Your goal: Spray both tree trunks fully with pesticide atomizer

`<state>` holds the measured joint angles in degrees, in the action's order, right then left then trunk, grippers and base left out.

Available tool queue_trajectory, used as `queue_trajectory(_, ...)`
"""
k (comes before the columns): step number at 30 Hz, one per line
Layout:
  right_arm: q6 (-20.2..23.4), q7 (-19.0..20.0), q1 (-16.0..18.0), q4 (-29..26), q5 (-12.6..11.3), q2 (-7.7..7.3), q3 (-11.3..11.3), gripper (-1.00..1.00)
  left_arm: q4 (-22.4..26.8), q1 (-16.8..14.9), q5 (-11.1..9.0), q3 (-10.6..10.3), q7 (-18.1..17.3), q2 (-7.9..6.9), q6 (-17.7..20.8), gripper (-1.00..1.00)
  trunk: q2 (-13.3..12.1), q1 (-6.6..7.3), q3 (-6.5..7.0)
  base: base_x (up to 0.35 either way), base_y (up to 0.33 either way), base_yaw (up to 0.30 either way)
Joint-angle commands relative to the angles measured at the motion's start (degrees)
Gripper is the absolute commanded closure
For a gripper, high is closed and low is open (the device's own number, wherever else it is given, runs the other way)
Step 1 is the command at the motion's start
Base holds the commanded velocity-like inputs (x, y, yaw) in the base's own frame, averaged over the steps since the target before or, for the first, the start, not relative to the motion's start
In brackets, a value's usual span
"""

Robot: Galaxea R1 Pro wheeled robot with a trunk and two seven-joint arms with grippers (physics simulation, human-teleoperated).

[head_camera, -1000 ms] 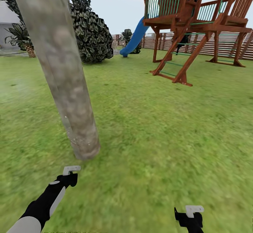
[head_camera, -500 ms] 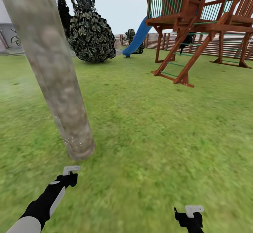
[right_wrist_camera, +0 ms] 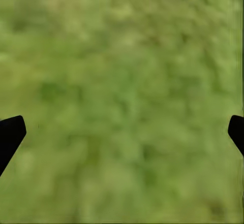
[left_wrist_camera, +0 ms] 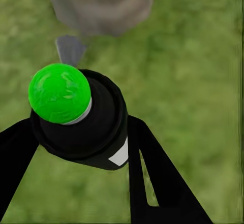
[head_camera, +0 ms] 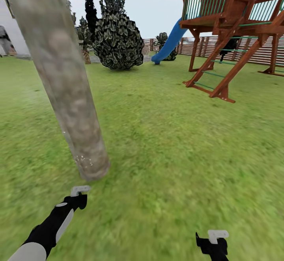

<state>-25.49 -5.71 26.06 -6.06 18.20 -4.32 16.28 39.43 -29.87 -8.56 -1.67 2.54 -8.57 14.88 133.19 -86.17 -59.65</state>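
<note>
A thick mottled beige-grey tree trunk [head_camera: 67, 87] rises at the left, leaning, with its base in the grass just ahead of my left arm. A few white specks dot the bark near the base. My left gripper [head_camera: 77, 200] is shut on the pesticide atomizer [left_wrist_camera: 81, 122], a black body with a green round cap [left_wrist_camera: 60, 93]. Its grey nozzle [left_wrist_camera: 70, 49] points at the trunk base [left_wrist_camera: 101, 3]. My right gripper [head_camera: 213, 245] hangs low at the right, open [right_wrist_camera: 124, 132] over bare grass.
Grass lawn [head_camera: 169, 146] spreads all around. A wooden playset [head_camera: 232, 28] with a blue slide [head_camera: 169, 42] stands far right, backed by a slatted fence [head_camera: 272, 52]. A dark leafy bush [head_camera: 118, 42] and conifers stand at the far middle.
The head view has turned left, so the playset and bush sit further right in the picture. More white specks show near the trunk's base. Both arms hold the same pose.
</note>
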Motion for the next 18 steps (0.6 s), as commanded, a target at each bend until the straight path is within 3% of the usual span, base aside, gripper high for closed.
queue_trajectory(1, -0.1, -0.3, 0.0, 0.1, 0.6, 0.01, 0.3, -1.0, 0.1, 0.0, -0.6, -0.2, 0.3, -0.04, 0.3, 1.0, 0.0, -0.01, -0.05, 0.21, -0.218, 0.009)
queue_trajectory(7, -0.1, -0.3, 0.0, 0.1, 0.6, 0.01, 0.2, -1.0, 0.1, 0.0, -0.6, -0.2, 0.4, -0.04, 0.3, 1.0, 0.0, -0.01, -0.05, 0.049, -0.262, 0.024)
queue_trajectory(18, -0.2, -0.3, 0.0, 0.1, 0.6, 0.01, 0.2, -1.0, 0.1, 0.0, -0.6, -0.2, 0.4, -0.04, 0.3, 1.0, 0.0, -0.01, -0.05, 0.028, -0.273, 0.268)
